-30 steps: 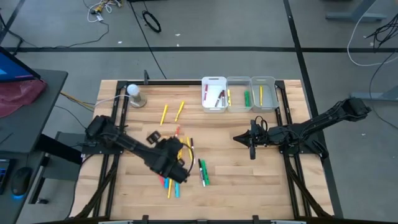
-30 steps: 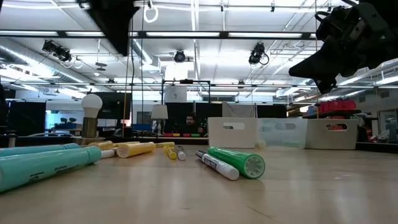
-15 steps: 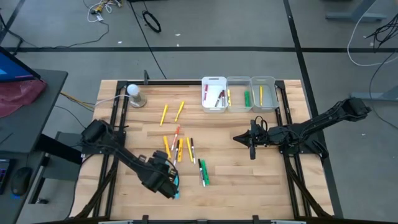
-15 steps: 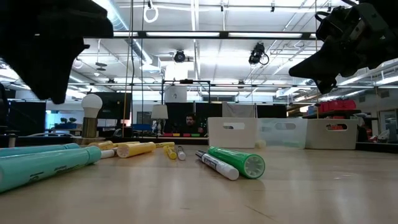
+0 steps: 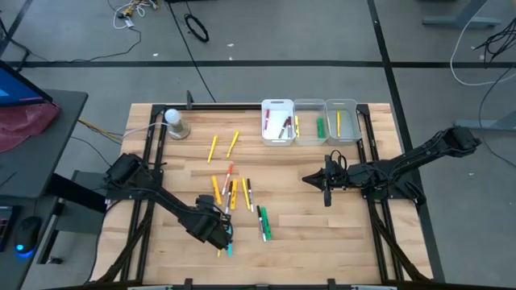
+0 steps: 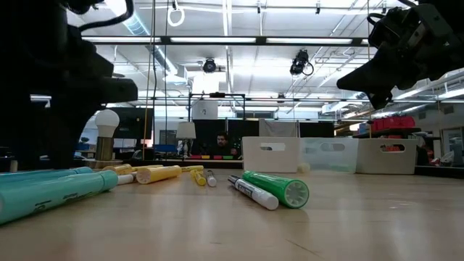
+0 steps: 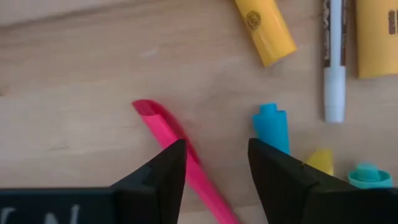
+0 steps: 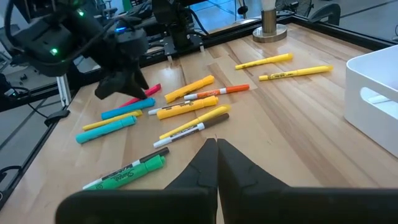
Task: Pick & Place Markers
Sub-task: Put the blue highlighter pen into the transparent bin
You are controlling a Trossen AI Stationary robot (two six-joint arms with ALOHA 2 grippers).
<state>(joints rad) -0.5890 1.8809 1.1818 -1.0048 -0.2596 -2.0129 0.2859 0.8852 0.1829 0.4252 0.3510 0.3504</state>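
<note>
Left tool (image 7: 214, 163), jaws spread, hangs over the pink marker (image 7: 180, 157); I should centre on its barrel, clear of the cyan marker (image 7: 272, 126), then drop.

Light slatted wooden table (image 5: 306, 234). Loose coloured plastic markers (image 5: 232, 193) scattered flat beside left jaws; pink marker (image 7: 180, 158) under them. Three rectangular plastic bins (image 5: 310, 122), white bulb-shaped object (image 5: 175, 122) beyond.
</note>
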